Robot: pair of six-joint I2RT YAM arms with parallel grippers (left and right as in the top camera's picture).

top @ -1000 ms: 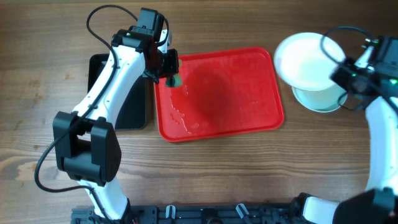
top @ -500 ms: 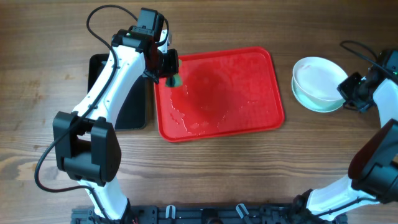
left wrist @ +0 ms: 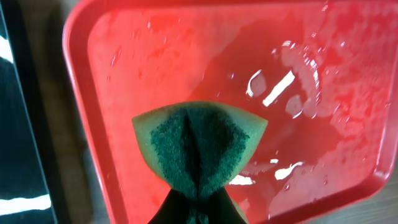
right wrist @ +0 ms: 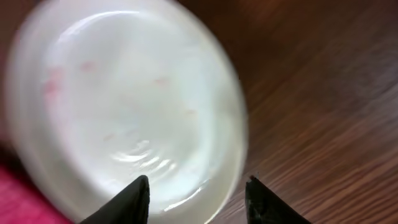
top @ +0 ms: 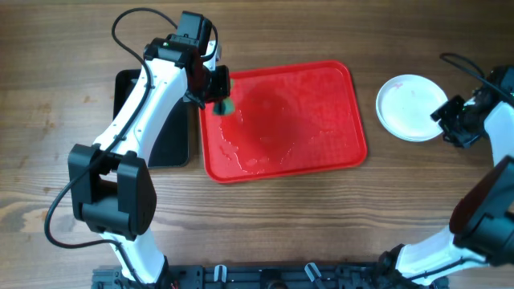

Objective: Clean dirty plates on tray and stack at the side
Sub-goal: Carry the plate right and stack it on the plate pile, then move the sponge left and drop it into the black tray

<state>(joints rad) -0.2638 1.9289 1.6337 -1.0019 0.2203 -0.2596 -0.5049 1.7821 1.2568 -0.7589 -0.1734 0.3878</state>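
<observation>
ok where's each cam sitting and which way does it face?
Overhead: above table, straight down; shows left arm, right arm, red tray, plates.
Left wrist: faces down; left gripper pinching sponge over tray.
Right wrist: faces down at plates; right gripper open.
Shared: overhead and left wrist both see tray, sponge.

Bright and even from above in the overhead view, with only faint, soft shadows beside the arms on the bench. Sharp to the edges there, without clear bending. In the left wrist view, white streaks of glare on the wet tray toward the right and on the black tray at the left edge; slightly soft on the sponge close to the lens. Heavily blurred in the right wrist view: smeared, ghosted rim on the plate, streaked wood grain, soft dark tips on the right hand.
</observation>
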